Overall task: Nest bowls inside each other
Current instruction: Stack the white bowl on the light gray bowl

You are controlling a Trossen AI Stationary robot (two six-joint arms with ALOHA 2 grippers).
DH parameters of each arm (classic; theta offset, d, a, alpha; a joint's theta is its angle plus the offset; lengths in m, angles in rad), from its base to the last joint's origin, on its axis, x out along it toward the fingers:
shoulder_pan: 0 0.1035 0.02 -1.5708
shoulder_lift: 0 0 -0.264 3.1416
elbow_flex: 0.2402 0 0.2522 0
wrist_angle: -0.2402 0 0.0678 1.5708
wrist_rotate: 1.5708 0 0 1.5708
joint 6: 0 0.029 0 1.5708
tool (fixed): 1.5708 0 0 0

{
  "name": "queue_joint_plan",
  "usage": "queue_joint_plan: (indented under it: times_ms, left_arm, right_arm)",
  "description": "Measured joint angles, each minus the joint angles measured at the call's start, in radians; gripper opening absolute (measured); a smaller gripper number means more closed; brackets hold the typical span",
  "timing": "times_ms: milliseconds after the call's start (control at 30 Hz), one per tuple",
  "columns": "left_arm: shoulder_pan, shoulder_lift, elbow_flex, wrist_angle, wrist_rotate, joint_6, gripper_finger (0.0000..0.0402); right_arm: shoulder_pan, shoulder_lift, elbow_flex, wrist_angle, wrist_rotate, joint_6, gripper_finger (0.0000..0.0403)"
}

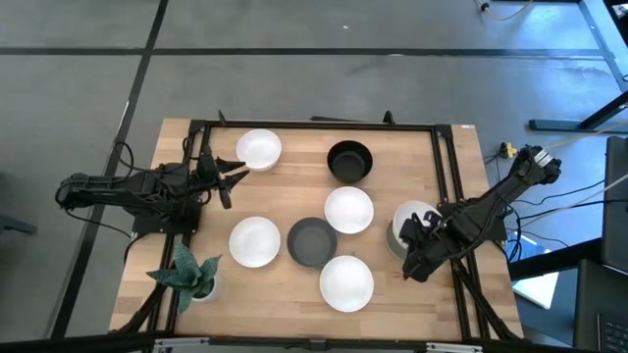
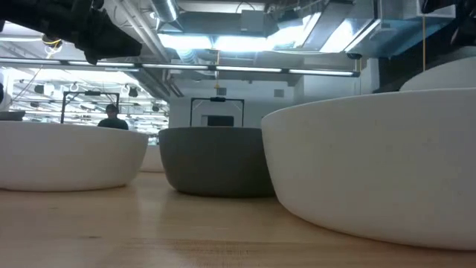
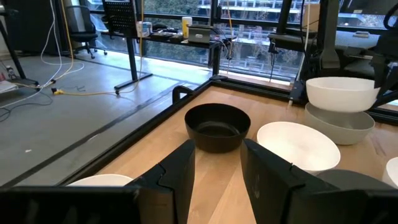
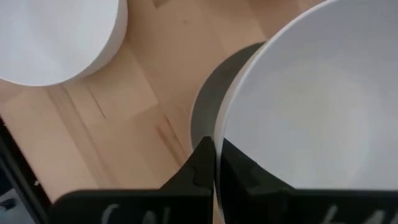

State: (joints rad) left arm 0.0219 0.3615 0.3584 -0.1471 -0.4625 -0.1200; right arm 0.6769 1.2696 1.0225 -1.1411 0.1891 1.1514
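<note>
One pairing is under way and the rest of the job is open. At the right side of the counter [image 1: 294, 294], a white bowl [image 1: 412, 218] sits over a lighter grey bowl [image 1: 394, 238]; the left wrist view shows the white one [image 3: 342, 93] raised a little above the grey one [image 3: 339, 124], not yet settled into it. The right gripper [image 1: 424, 235] holds that white bowl by its rim: in its own wrist view the fingers [image 4: 199, 171] are pinched on the thin white edge [image 4: 298, 93], with the grey bowl [image 4: 208, 106] showing beneath.

The other bowls lie singly, each apart from its neighbours. A black bowl [image 1: 349, 160] stands near the far edge, with a white bowl [image 1: 348, 209] just in front of it. A dark grey bowl [image 1: 312, 241] sits at the middle, a white bowl [image 1: 254, 241] beside it on the left, and another white bowl [image 1: 345, 282] near the front edge. One more white bowl [image 1: 258, 149] is at the far left, just beside the left gripper [image 1: 235, 169]. That gripper's fingers [image 3: 180, 174] are apart and hold nothing, pointing toward the black bowl [image 3: 217, 126].

So, by my count, eight bowls show from above; I judge one nesting nearly done once the held bowl is lowered and let go, with six loose bowls left to stack. A small potted plant [image 1: 188, 275] stands at the front left corner, out of the way.
</note>
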Motion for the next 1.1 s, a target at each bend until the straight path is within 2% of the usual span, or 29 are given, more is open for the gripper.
queue_joint_plan:
  times_ms: [500,767,1000,1100]
  left_arm:
    - [0.0,0.0,0.0,0.0,0.0,-0.008,0.0124]
    - [0.0,0.0,0.0,0.0,0.0,-0.009,0.0124]
    - [0.0,0.0,0.0,0.0,0.0,-0.01,0.0124]
    - [0.0,0.0,0.0,0.0,0.0,-0.011,0.0124]
  right_arm:
    - [0.0,0.121,-0.001,0.062,-0.035,-0.005,0.0006]
    - [0.001,0.125,-0.135,0.282,-0.059,-0.003,0.0006]
    - [0.001,0.124,-0.162,0.292,-0.059,-0.008,0.0007]
    - [0.001,0.124,-0.163,0.294,-0.059,-0.007,0.0027]
